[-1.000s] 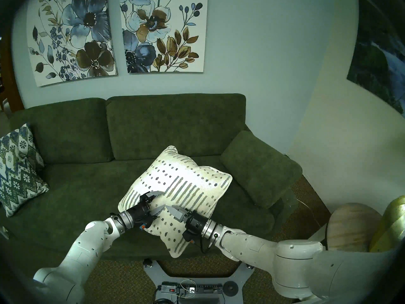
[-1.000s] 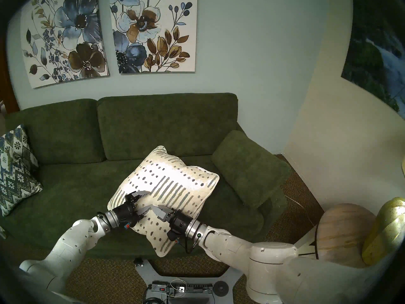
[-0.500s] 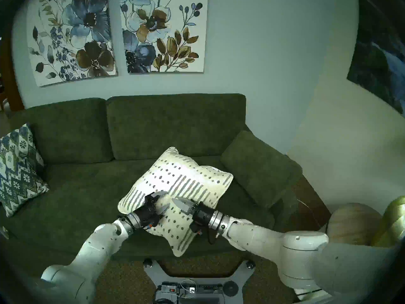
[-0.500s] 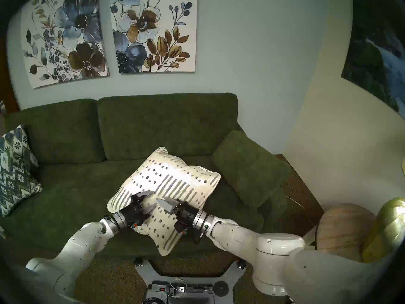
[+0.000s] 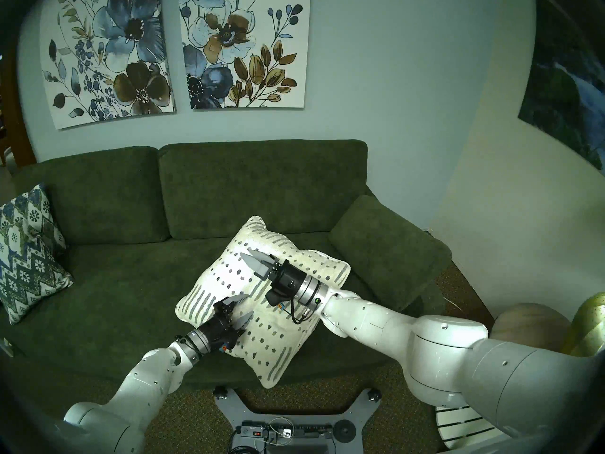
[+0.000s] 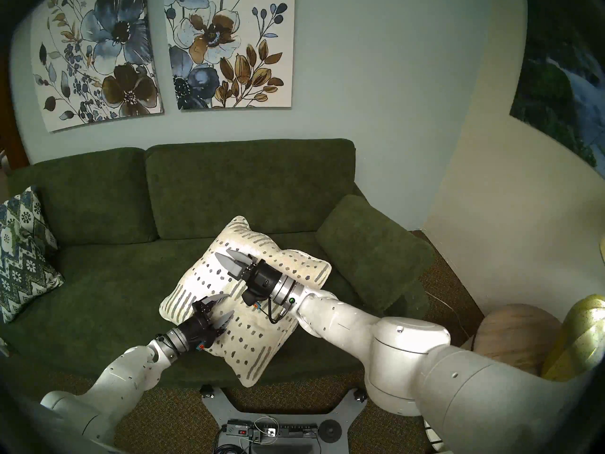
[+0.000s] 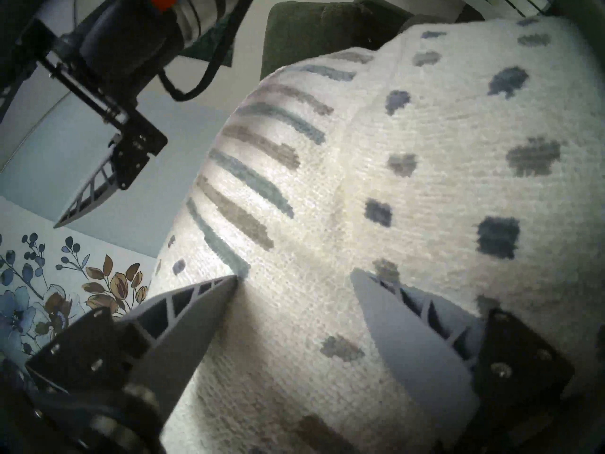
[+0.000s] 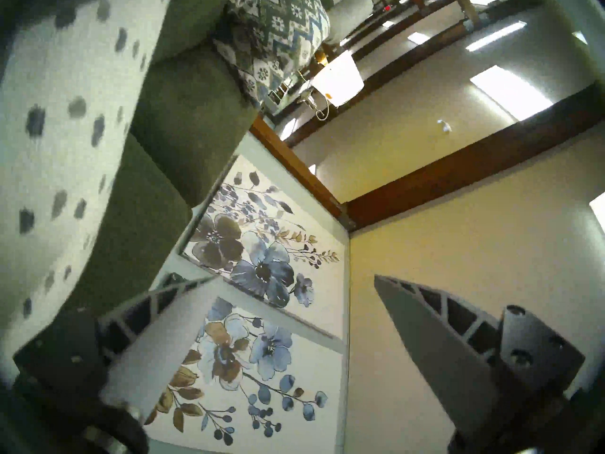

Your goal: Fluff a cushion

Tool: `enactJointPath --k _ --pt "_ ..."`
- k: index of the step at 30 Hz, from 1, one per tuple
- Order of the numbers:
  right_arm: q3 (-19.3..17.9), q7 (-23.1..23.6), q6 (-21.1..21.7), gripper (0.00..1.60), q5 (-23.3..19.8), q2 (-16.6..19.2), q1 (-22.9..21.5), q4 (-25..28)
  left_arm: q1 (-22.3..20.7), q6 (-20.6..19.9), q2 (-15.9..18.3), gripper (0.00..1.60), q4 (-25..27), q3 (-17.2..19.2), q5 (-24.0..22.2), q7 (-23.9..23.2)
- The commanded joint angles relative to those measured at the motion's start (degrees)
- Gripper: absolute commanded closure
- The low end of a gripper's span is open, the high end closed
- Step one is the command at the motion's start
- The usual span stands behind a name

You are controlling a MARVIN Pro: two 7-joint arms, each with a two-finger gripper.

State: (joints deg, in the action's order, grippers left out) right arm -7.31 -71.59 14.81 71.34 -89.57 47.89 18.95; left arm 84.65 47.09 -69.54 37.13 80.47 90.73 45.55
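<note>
The cream cushion (image 5: pixel 222 273) with grey-green dots and dash stripes lies flat, corner toward me, on the green sofa seat (image 5: pixel 124 289). It also shows in the right head view (image 6: pixel 206 270). My left gripper (image 5: pixel 247 305) (image 6: pixel 229 304) is open, its fingertips pressing on the cushion's near-left part; the left wrist view shows the fabric (image 7: pixel 425 148) between the spread fingers (image 7: pixel 294 274). My right gripper (image 5: pixel 246 253) (image 6: pixel 222 252) is open and empty, raised over the cushion's far half. In its wrist view (image 8: pixel 294 278) the cushion (image 8: pixel 49 148) lies off to the left.
A blue-green zigzag pillow (image 5: pixel 29 253) leans at the sofa's left end. A green armrest bolster (image 5: pixel 386 247) sits right of the cushion. A round wooden piece (image 5: pixel 530 325) and a gold object (image 5: pixel 589 322) stand at the right. My base and a power strip (image 5: pixel 284 430) are below.
My right gripper has lifted off the cushion's near middle and swung up and away over its far half. The left gripper has stayed on the cushion, shifting slightly.
</note>
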Motion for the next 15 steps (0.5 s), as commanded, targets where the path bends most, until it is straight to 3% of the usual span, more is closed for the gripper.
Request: enactJointPath --k 1,6,15 --pt "0.54 3.93 -1.8 0.0 0.15 -0.01 0.5 -3.49 6.7 0.52 5.16 0.0 -2.41 0.5 0.59 2.44" --pt "0.54 5.52 -3.84 0.0 -0.28 1.06 3.43 -5.46 7.17 1.36 7.23 0.0 -0.89 1.2 0.42 5.73" --pt "1.35 7.98 -5.57 0.0 -0.57 -0.52 8.44 -7.15 7.94 2.49 9.24 0.0 2.9 1.67 1.5 11.24"
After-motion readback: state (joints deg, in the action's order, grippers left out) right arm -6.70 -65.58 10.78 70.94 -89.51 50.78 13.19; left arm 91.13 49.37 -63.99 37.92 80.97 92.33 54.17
